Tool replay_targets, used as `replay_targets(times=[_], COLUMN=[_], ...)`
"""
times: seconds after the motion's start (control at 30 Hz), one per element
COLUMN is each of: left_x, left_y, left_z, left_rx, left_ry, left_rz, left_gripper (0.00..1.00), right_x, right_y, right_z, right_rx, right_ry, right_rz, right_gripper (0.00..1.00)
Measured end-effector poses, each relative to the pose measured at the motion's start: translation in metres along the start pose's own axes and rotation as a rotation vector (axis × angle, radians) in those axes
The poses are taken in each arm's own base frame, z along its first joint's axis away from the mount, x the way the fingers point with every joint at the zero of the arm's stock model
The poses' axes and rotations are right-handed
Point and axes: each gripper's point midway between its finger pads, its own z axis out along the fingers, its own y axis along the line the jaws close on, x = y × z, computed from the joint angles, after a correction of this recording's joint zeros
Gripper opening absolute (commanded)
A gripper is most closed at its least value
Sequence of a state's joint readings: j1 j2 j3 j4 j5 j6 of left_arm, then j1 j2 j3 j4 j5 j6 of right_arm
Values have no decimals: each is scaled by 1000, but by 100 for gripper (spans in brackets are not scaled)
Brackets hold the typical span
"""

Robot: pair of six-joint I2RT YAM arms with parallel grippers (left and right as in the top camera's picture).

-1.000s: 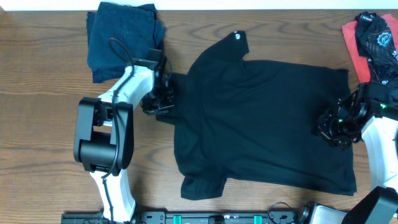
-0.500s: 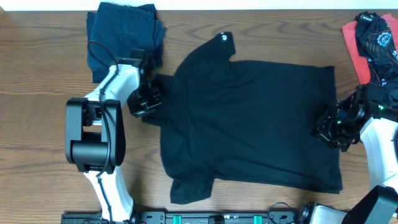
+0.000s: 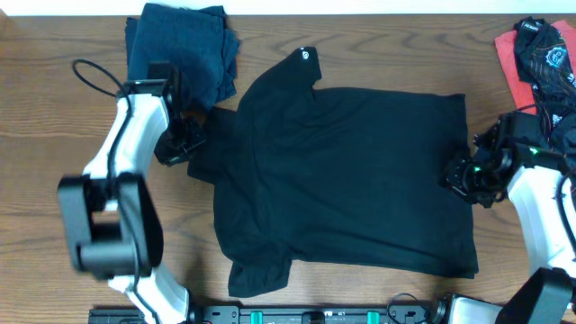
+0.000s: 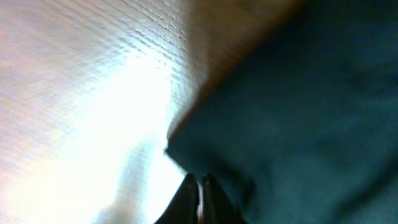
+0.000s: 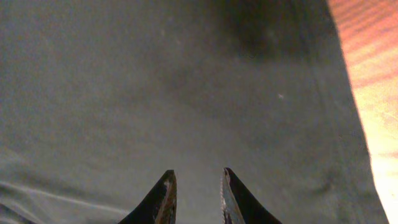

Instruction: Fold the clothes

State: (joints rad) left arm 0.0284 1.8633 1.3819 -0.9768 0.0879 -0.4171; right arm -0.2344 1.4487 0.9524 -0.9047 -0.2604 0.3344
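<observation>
A black T-shirt lies spread flat on the wooden table, with a small white logo near its top edge. My left gripper sits at the shirt's left edge. In the left wrist view its jaws are pressed together at the edge of the dark fabric. My right gripper rests over the shirt's right side. Its fingers stand slightly apart above the flat cloth, with nothing between them.
A folded dark navy garment lies at the back left, just behind my left arm. A heap of coral-red and black clothes sits at the back right corner. Bare wood shows just past the shirt's right hem.
The black T-shirt has slid left across the table. My left gripper moved left at its left edge and my right gripper barely moved at its right side.
</observation>
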Motion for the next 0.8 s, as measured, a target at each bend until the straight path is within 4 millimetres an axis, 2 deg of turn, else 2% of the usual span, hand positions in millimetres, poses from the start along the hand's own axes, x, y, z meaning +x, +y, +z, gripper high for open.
replay_targets(times=[0.07, 0.13, 0.17, 0.23, 0.37, 0.47, 0.57, 0.7, 0.8], left_x=[7, 22, 32, 53, 89, 112, 126, 135, 146], left_y=[-5, -8, -10, -12, -20, -21, -21, -29, -27], left_z=[-23, -38, -41, -40, -19, -3, 8, 26, 41], left_rx=[17, 14, 9, -7, -17, -35, -43, 1, 28], left_ry=[-37, -31, -8, 59, 170, 234, 263, 260, 286], left_rz=[23, 50, 64, 99, 172, 213, 239, 261, 255], left_gripper=[25, 19, 12, 6, 6, 6, 6, 6, 6], right_x=[1, 4, 5, 7, 10, 14, 15, 18, 22], right_y=[1, -1, -3, -7, -14, -17, -21, -28, -34], right_z=[7, 15, 19, 25, 34, 37, 39, 44, 50], right_rx=[11, 41, 55, 76, 104, 122, 137, 166, 180], right_ry=[14, 40, 55, 76, 109, 130, 137, 128, 126], right_rz=[2, 16, 31, 53, 83, 97, 103, 106, 115], right_gripper=[19, 18, 18, 17, 11, 11, 13, 12, 12])
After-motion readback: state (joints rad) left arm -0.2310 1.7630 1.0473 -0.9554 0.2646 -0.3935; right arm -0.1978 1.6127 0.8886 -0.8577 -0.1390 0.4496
